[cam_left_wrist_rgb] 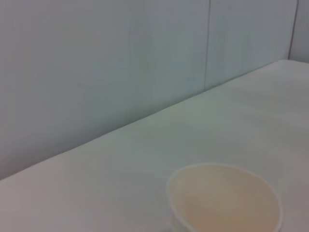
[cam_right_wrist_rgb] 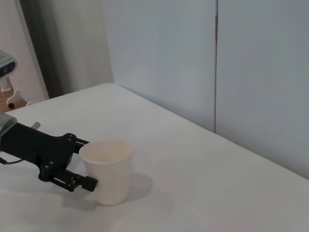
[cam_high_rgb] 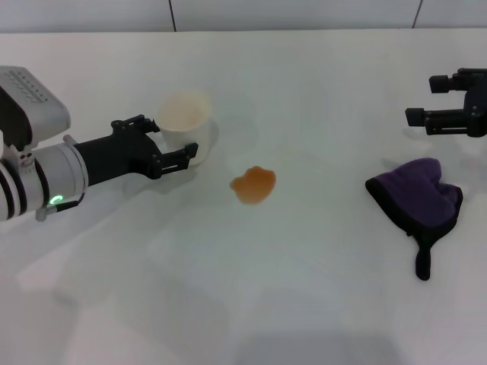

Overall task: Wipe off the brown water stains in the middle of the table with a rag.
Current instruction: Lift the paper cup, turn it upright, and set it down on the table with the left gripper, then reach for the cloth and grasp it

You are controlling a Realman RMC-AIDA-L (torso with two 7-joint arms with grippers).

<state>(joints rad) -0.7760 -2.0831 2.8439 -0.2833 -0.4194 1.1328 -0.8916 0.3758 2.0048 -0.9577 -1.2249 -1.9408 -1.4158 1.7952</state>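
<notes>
Brown stains [cam_high_rgb: 253, 185] sit mid-tabletop [cam_high_rgb: 304, 289], the purple rag [cam_high_rgb: 419, 198] lying well off to their right. Left hand [cam_high_rgb: 176, 146] spreads its fingers around the paper cup [cam_high_rgb: 186, 126]; right hand [cam_high_rgb: 420, 99] hovers beyond the rag, fingers apart.

Head view looks steeply down over the table [cam_high_rgb: 304, 304]. Left wrist view sits low and close behind the cup [cam_left_wrist_rgb: 227, 198], facing the wall. Right wrist view faces across from farther off; all three share that cup
</notes>
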